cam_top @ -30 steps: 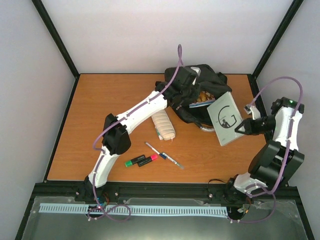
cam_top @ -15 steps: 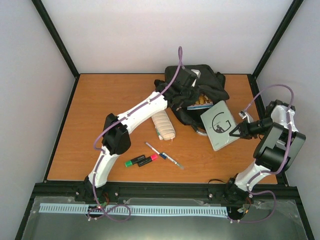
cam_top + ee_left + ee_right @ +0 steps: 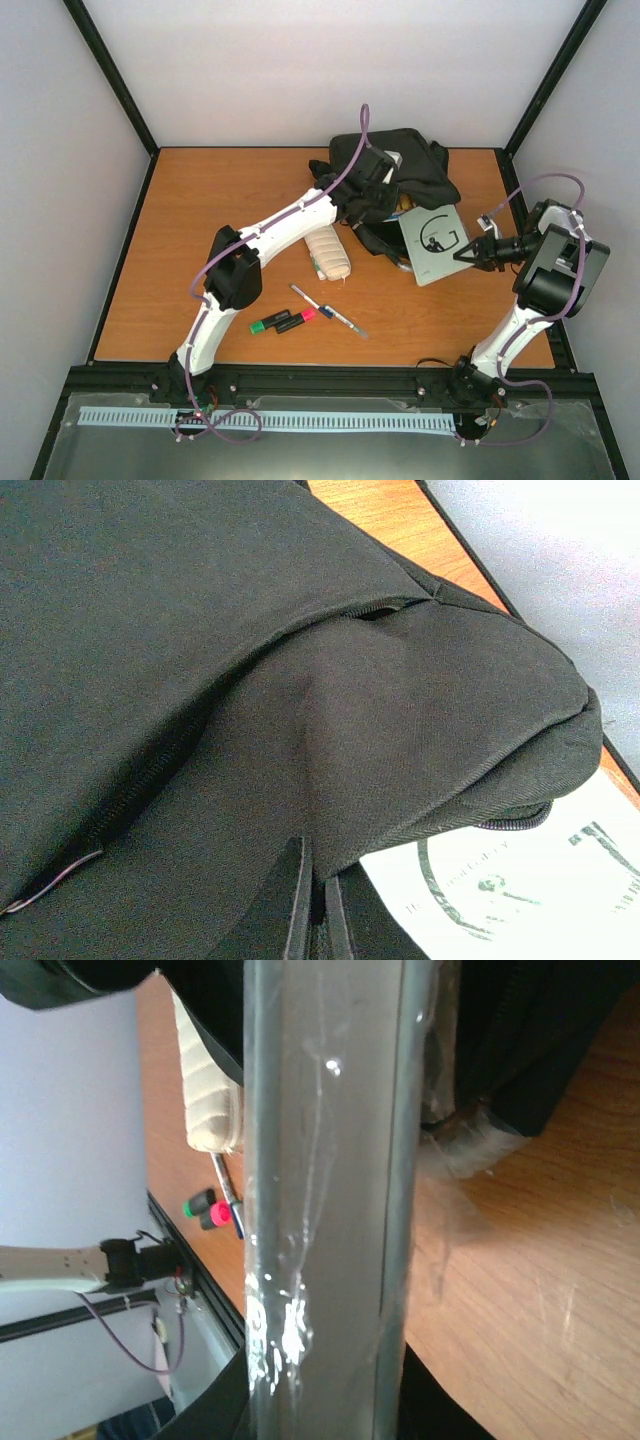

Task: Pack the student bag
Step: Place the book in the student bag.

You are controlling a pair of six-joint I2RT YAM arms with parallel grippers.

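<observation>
We've got the left gripper (image 3: 378,200) pinched tight on the student bag (image 3: 415,160), up at one o'clock on the table (image 3: 200,220). The right gripper (image 3: 468,256), at three o'clock, clamps the grey book (image 3: 432,240), its far edge at the bag's opening.

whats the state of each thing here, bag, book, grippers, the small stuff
student bag: flap lifted, book edge under it
left gripper: shut on the flap
book: plastic-wrapped, tilted, held
right gripper: shut on book
pencil case: lying on table
highlighters: capped, lying on table
pens: lying on table
</observation>
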